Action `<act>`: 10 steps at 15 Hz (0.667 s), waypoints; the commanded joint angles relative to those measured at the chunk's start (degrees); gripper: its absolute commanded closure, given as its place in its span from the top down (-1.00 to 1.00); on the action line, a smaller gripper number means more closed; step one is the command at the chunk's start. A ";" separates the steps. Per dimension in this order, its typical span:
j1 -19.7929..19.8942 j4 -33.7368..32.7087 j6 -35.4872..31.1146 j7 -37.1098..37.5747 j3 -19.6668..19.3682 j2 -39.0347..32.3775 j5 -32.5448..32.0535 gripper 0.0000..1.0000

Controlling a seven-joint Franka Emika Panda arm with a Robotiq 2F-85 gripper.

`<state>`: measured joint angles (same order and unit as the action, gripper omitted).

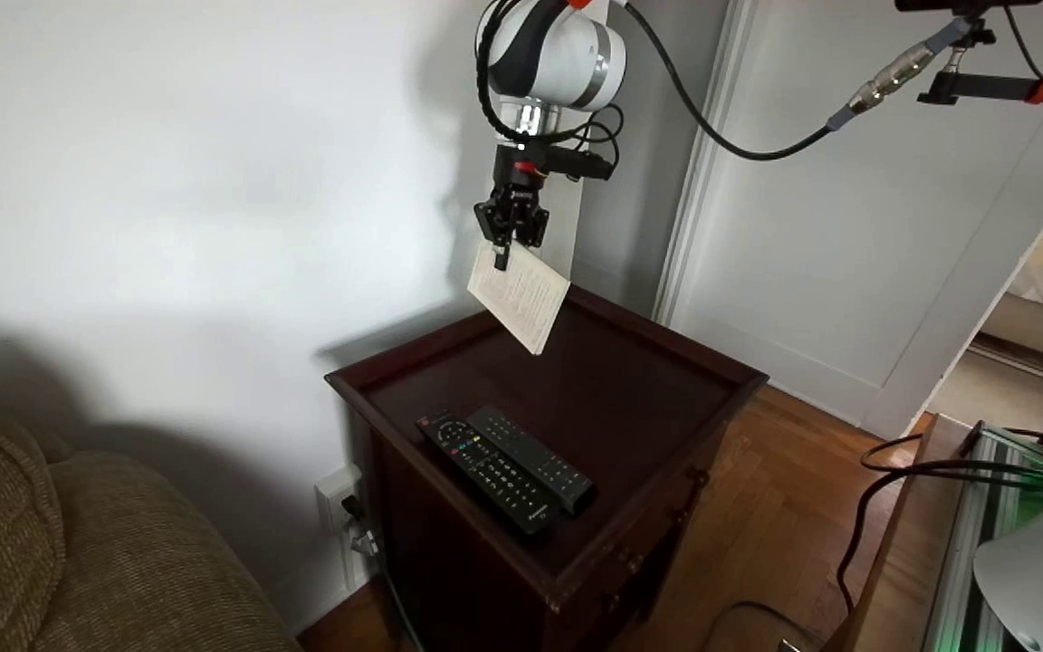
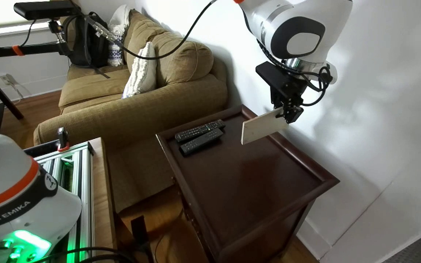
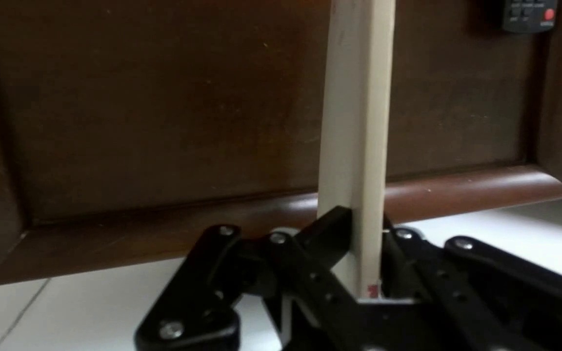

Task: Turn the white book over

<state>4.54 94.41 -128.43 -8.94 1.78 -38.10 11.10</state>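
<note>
The white book (image 1: 529, 299) is a thin cream booklet, held in the air above the back part of the dark wooden cabinet top (image 1: 657, 389). It stands on edge, tilted; lines of print show on its face in an exterior view. In an exterior view the book (image 2: 260, 128) shows a plain pale face. My gripper (image 1: 505, 257) is shut on one end of the book, pointing down. In the wrist view the fingers (image 3: 366, 234) press on both faces of the book (image 3: 354, 122), whose narrow edge faces the camera. The far end of the book is cut off there.
Two black remotes (image 1: 490, 473) (image 1: 540, 460) lie side by side on the cabinet top; part of a remote (image 3: 529, 14) shows in the wrist view. The cabinet top has a raised rim (image 2: 305, 164). A white wall (image 2: 378, 109) stands close behind, and a brown sofa (image 2: 141, 113) beside it.
</note>
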 commanded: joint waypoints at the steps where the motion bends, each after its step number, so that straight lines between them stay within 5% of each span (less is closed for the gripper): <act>1: -4.75 3.63 1.91 8.35 -4.93 2.48 -9.38 -0.94; 7: -11.01 6.25 1.43 16.70 -10.37 1.27 -26.21 -0.94; 10: -11.97 7.66 -1.82 18.66 -9.94 0.57 -30.01 -0.94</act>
<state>-5.47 100.03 -127.79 6.79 -7.23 -37.51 -14.62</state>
